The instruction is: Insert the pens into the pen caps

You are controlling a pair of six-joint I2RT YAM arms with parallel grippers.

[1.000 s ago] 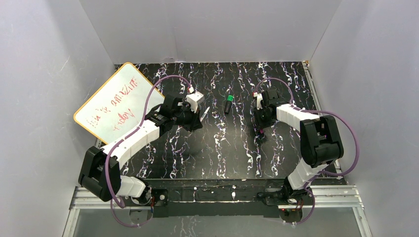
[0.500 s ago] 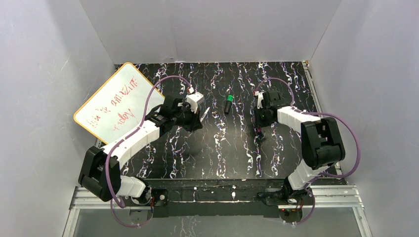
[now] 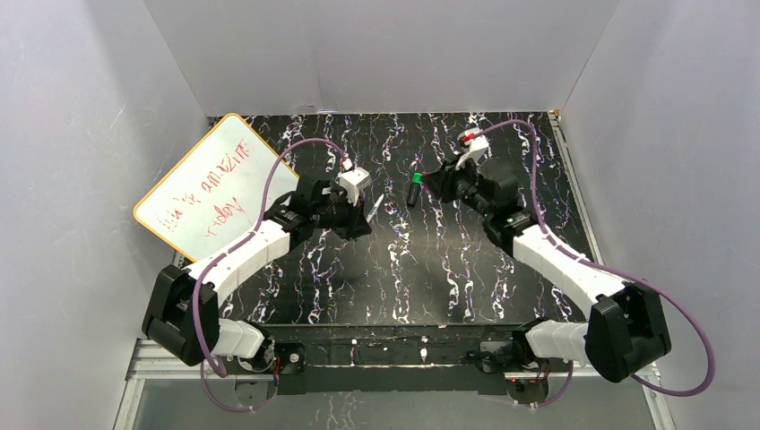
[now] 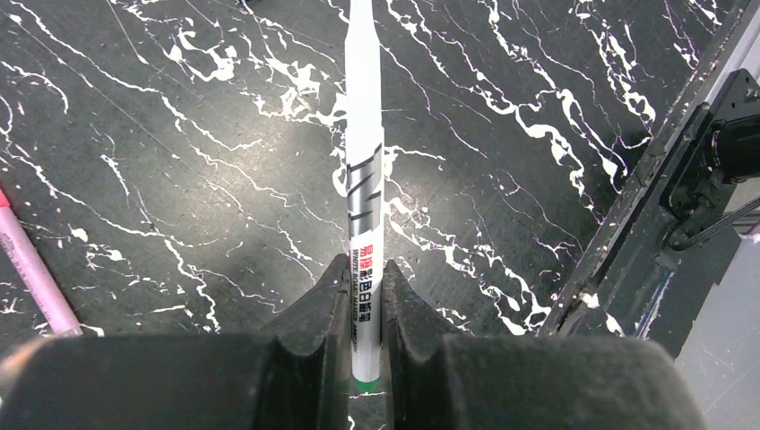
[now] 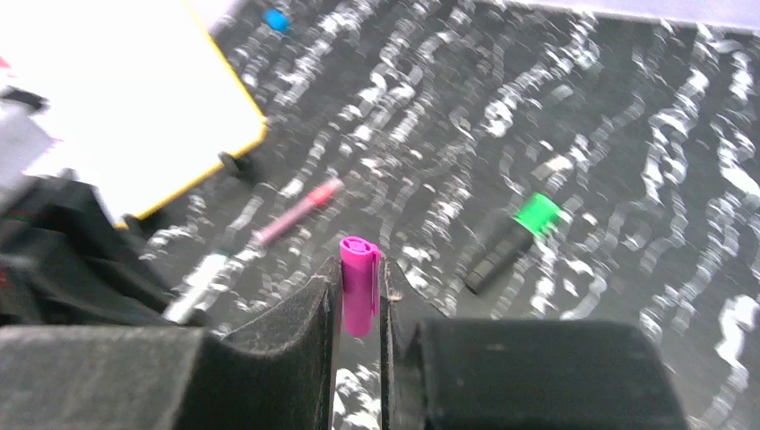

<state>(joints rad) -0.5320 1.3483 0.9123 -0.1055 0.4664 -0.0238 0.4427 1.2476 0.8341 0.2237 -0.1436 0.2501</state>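
My left gripper point(image 4: 365, 279) is shut on the white-grey pen point(image 4: 364, 170), which sticks out forward over the black marbled table point(image 4: 179, 134). In the top view this gripper point(image 3: 363, 217) and its pen point(image 3: 375, 204) are left of centre. My right gripper point(image 5: 360, 291) is shut on the magenta pen cap point(image 5: 359, 285), held upright between the fingers. In the top view the right gripper point(image 3: 433, 182) hovers just right of the black pen with a green cap point(image 3: 415, 190). The magenta pen point(image 5: 300, 210) point(image 4: 31, 269) lies on the table, near the left gripper. A green cap is visible on the black pen.
The yellow-rimmed whiteboard point(image 3: 206, 184) with red writing leans at the left of the table. White walls close in the back and both sides. A small blue object point(image 5: 275, 20) lies beyond the board. A metal rail point(image 3: 394, 354) runs along the near edge.
The right arm has lifted from the table at centre right and swung up and leftward toward the black pen, with its jaws closed on the magenta cap. The left arm has not moved.
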